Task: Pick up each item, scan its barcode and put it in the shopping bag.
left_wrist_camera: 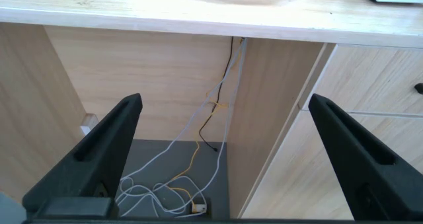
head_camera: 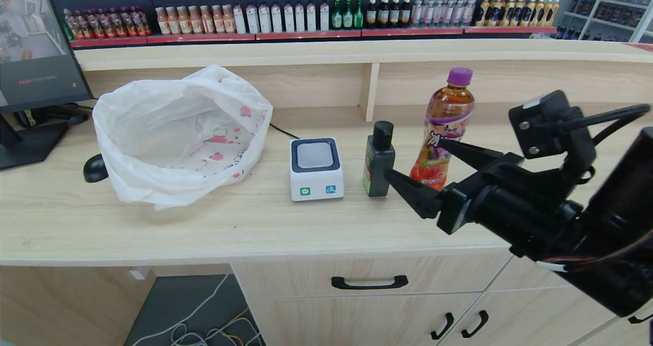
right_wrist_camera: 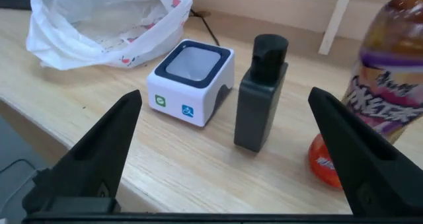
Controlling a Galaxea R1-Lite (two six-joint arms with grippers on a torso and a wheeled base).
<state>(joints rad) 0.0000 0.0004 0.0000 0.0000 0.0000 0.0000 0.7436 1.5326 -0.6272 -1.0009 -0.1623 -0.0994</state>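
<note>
Black fingers [head_camera: 410,190] of the right gripper [head_camera: 414,158] were spread wide over the wooden counter [head_camera: 204,223], holding nothing. Straight ahead of the gap between them stood the dark bottle [head_camera: 378,162], upright and untouched. Just beyond the outer finger's tip was the tea bottle [head_camera: 444,126] with its purple cap, also upright, close beside the dark one. Past the inner finger sat the scanner [head_camera: 316,168], window facing up. Farther out on that same side was the bag [head_camera: 178,131], mouth gaping. Both bottles were on the counter and none in the bag. The left gripper [left_wrist_camera: 225,98] was in front of the counter's edge, its fingers parted and bare, with loose cables [left_wrist_camera: 198,158] on the floor past their tips.
</note>
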